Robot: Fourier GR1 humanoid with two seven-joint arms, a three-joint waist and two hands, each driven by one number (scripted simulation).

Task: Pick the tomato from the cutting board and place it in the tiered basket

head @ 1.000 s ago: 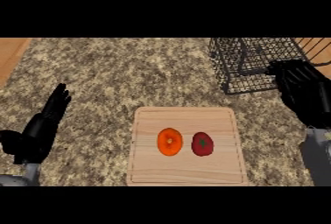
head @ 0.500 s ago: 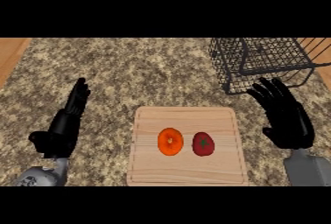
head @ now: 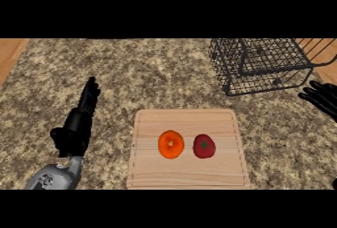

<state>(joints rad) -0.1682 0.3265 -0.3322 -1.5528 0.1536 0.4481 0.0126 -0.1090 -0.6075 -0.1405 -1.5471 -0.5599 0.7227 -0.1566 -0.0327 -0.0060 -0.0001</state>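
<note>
From my station I read the scene as follows. The speckled worktop fills the view; the black wire tiered basket stands at its far right corner; the wooden cutting board lies near the front edge, centred, well apart from the basket.

On the board sit two items side by side, just apart: an orange fruit on the left and the red tomato on the right; the tomato rests free, touched by nothing.

The left hand shows left of the board, fingers straight and pointing away from me, empty; I treat it as resting. The right hand shows only at the right edge, just below the basket; its fingers appear spread and it holds nothing, though part of it is out of frame.

Step in hand, as I judge it: approach; no grasp is made. The next move calls for bringing the right hand leftward and down over the tomato, fingers spread wide; I must close on the tomato alone and avoid nudging the orange fruit beside it.
</note>
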